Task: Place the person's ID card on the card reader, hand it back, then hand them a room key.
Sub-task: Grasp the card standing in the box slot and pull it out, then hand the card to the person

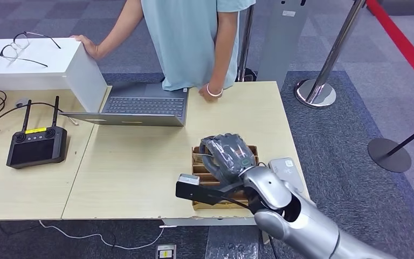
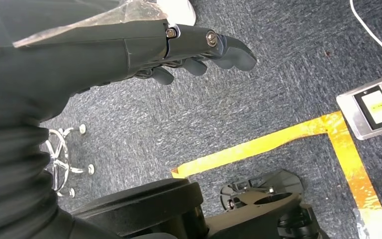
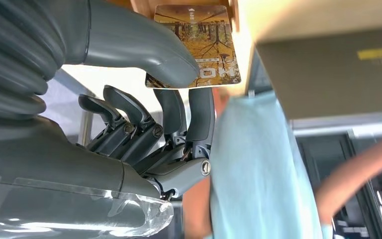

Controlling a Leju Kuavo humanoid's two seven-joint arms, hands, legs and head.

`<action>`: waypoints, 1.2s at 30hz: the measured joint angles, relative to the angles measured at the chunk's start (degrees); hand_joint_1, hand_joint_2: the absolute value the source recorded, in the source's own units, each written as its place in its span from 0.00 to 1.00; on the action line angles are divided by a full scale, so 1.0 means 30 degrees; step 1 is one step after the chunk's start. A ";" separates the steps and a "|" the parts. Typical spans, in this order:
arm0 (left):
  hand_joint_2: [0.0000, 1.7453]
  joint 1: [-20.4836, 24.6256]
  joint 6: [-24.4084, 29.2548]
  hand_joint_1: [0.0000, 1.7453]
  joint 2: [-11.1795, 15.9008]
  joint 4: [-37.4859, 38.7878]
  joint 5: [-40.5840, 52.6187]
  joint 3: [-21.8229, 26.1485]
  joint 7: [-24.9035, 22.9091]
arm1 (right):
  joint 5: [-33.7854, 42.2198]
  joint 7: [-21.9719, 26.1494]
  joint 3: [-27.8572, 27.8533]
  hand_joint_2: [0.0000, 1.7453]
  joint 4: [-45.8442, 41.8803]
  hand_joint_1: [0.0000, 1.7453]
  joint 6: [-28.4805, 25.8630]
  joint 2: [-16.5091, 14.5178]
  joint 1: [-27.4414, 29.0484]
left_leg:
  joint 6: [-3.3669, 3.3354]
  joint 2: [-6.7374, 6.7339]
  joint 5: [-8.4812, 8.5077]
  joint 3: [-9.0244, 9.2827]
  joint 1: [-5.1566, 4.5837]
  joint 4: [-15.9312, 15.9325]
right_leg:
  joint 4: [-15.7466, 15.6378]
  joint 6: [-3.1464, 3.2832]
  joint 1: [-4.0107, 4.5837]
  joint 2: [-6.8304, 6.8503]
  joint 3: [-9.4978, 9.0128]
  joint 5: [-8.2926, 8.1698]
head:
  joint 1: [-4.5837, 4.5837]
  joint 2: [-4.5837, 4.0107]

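Legible text on card (image 3: 199, 47)

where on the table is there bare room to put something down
Widest bare patch: the light table between the laptop, the controller and the card box. A smaller patch lies between the person's hand and the box. Crowded: the right hand over the box, with the reader beside it.

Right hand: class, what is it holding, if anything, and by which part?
The right hand pinches a printed card by its lower edge, thumb against fingers, over the wooden card box.
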State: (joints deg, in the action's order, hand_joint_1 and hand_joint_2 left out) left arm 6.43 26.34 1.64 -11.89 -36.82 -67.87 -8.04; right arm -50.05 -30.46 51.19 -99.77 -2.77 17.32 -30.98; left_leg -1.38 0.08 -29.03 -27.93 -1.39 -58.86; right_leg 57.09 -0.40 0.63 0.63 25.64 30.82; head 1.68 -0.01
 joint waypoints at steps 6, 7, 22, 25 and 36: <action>1.00 -0.0004 0.0000 0.00 -0.0004 0.0000 0.0009 0.0000 0.0013 | 0.0026 -0.0180 -0.0220 1.00 -0.0710 1.00 -0.0007 0.0233 -0.0629 | 0.0000 0.0001 -0.0001 -0.0001 -0.0001 0.0000 | -0.0001 -0.0001 -0.0001 0.0000 0.0001 0.0000 | 0.0000 0.0002; 1.00 -0.0004 0.0004 0.00 -0.0005 0.0000 0.0013 0.0000 0.0033 | 0.0031 -0.0200 -0.0253 1.00 -0.0770 1.00 -0.0015 0.0269 -0.0701 | 0.0000 0.0001 -0.0001 -0.0001 -0.0001 0.0000 | -0.0001 -0.0001 -0.0001 0.0000 0.0001 0.0000 | 0.0000 0.0002; 1.00 0.0001 0.0029 0.00 -0.0007 0.0000 0.0248 0.0000 0.0226 | -0.0047 -0.0277 -0.0608 1.00 -0.0732 1.00 -0.0445 0.0643 -0.1758 | 0.0000 0.0001 0.0000 -0.0004 0.0000 0.0000 | 0.0000 -0.0001 0.0000 0.0000 0.0002 -0.0001 | -0.0002 0.0002; 1.00 0.0003 0.0027 0.00 -0.0007 0.0000 0.0415 -0.0005 0.0235 | -0.0244 -0.0301 -0.0681 1.00 -0.0546 1.00 -0.0588 0.0739 -0.2313 | 0.0000 0.0001 0.0000 -0.0006 0.0000 0.0000 | 0.0001 -0.0001 0.0000 0.0000 0.0003 -0.0001 | -0.0003 0.0002; 1.00 0.0020 -0.0047 0.00 -0.0013 0.0000 0.0772 -0.0124 0.0297 | -0.0348 -0.0301 -0.0745 1.00 0.0996 1.00 -0.0321 0.0940 -0.4295 | -0.0001 0.0006 0.0000 -0.0009 -0.0001 -0.0001 | 0.0001 -0.0003 0.0000 0.0001 0.0005 -0.0003 | -0.0002 0.0002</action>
State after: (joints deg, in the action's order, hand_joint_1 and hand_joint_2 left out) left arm 6.49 26.20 1.60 -11.89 -34.50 -68.24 -7.15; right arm -51.10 -31.36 48.96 -96.78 -3.73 20.14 -43.86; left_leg -1.38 0.09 -29.03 -27.96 -1.39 -58.87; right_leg 57.09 -0.41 0.63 0.63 25.65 30.81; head 1.68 0.00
